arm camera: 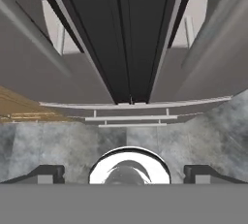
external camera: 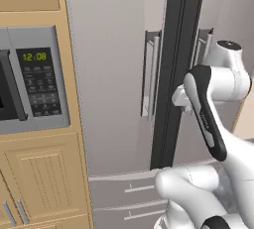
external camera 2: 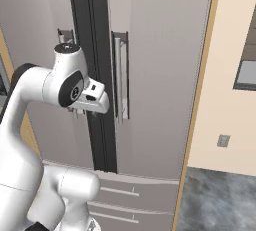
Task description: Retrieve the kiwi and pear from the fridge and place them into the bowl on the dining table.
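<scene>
The fridge [external camera: 114, 74] fills the view ahead, tall and grey, with both doors shut and a black seam [external camera 2: 92, 35] between them. A long bar handle [external camera: 153, 74] runs down the left door and another handle [external camera 2: 120, 75] down the right one. My gripper [external camera 2: 82, 106] hovers right at the seam, between the two handles, and points downward. In the hand view my gripper [arm camera: 126, 174] is open, its fingertips [arm camera: 48, 173] far apart with nothing between them, above the fridge's lower drawers [arm camera: 131, 117]. The kiwi and the pear are hidden. The bowl and the dining table are out of view.
A built-in microwave [external camera: 34, 79] with a green clock sits in wood cabinets [external camera: 44, 178] left of the fridge. A beige wall [external camera 2: 230, 75] with an outlet [external camera 2: 223, 140] stands to the right. Grey floor [external camera 2: 220, 200] lies below it.
</scene>
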{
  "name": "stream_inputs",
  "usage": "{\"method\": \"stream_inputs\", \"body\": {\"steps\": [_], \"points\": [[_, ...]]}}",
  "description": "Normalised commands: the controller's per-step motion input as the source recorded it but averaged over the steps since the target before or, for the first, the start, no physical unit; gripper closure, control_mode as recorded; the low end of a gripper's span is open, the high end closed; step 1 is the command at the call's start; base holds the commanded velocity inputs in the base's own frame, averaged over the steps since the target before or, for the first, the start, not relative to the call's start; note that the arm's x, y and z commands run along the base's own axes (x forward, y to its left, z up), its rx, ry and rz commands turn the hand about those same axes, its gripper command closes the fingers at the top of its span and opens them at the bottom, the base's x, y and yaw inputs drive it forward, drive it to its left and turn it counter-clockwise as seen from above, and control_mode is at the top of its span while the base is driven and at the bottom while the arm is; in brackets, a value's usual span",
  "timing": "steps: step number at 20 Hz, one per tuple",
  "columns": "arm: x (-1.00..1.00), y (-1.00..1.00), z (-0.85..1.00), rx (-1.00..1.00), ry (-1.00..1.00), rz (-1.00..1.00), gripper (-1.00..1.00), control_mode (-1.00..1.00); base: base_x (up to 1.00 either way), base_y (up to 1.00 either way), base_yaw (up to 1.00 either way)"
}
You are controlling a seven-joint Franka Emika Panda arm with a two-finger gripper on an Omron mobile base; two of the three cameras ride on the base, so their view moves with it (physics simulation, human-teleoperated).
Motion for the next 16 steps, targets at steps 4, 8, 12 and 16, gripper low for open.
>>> {"method": "stream_inputs", "body": {"steps": [4, 8, 12, 16], "points": [[-0.49, 0.00, -0.21, 0.00, 0.00, -0.01, -1.00, -1.00, 0.00, 0.00, 0.00], [-0.17, 0.00, -0.10, 0.00, -0.01, 0.00, -1.00, 1.00, -0.19, 0.00, 0.00], [0.00, 0.00, 0.00, 0.00, 0.00, 0.00, -1.00, 1.00, -0.52, 0.00, 0.00], [0.00, 0.00, 0.00, 0.00, 0.00, 0.00, -1.00, 1.00, -0.58, 0.00, 0.00]]}}
